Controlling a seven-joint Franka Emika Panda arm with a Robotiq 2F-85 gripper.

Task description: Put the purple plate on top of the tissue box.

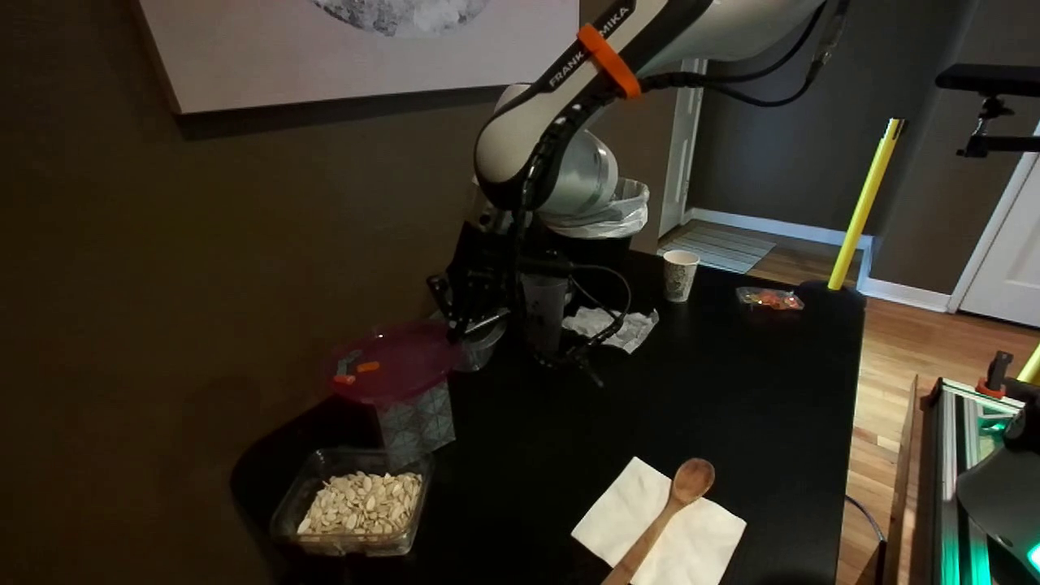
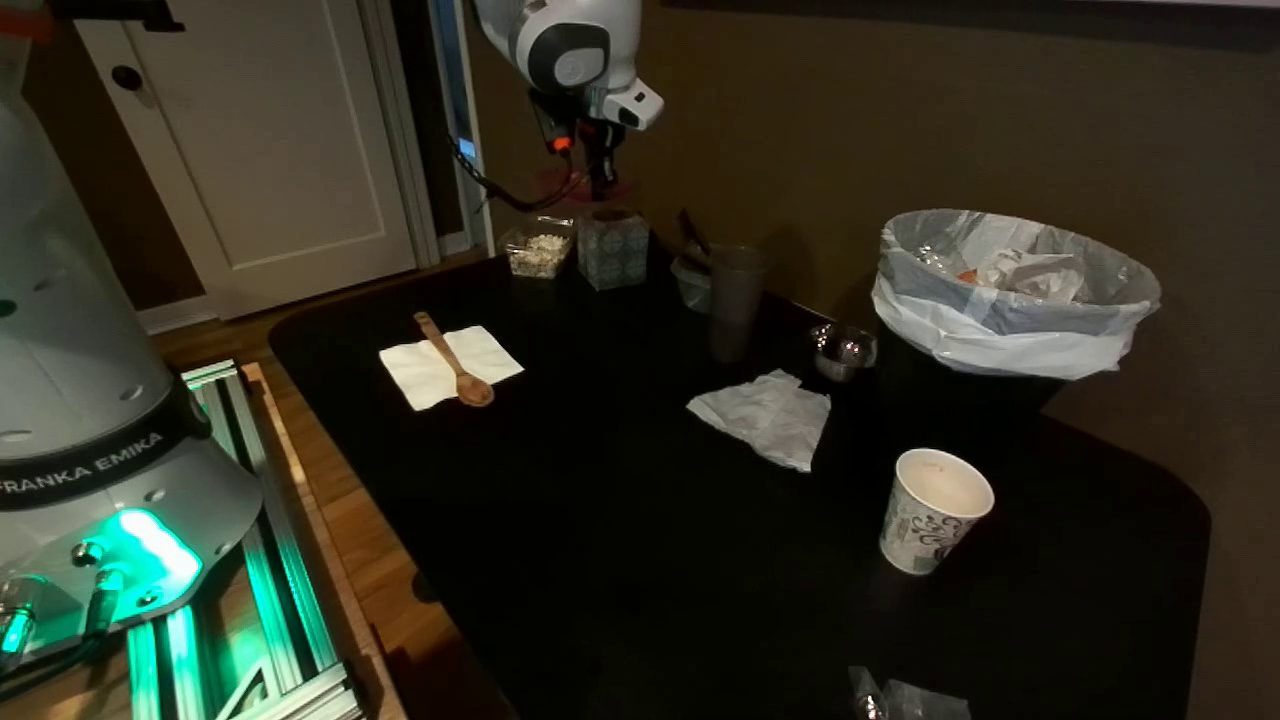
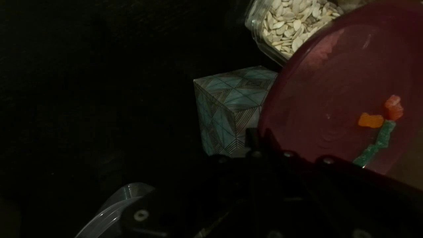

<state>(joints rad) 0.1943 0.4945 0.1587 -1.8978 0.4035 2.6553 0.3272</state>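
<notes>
The purple plate [image 1: 398, 361] is held at its rim by my gripper [image 1: 461, 327]. Orange and green pieces lie on the plate. In the wrist view the plate [image 3: 330, 99] fills the right side and covers part of the tissue box [image 3: 228, 99]. My fingertips [image 3: 259, 140] are closed on the plate's near rim. The patterned tissue box [image 1: 418, 422] stands on the table below the plate. In an exterior view the plate [image 2: 560, 183] appears just above the box [image 2: 613, 250]; whether they touch I cannot tell. The tissue tuft is not visible.
A see-through tub [image 1: 357, 543] of pale seeds stands beside the box. A see-through container [image 1: 481, 348] and a tall grey cup [image 2: 735, 300] stand nearby. A wooden spoon [image 1: 691, 481] lies on a white napkin [image 1: 703, 540]. A lined bin [image 2: 1000, 345] stands by the wall.
</notes>
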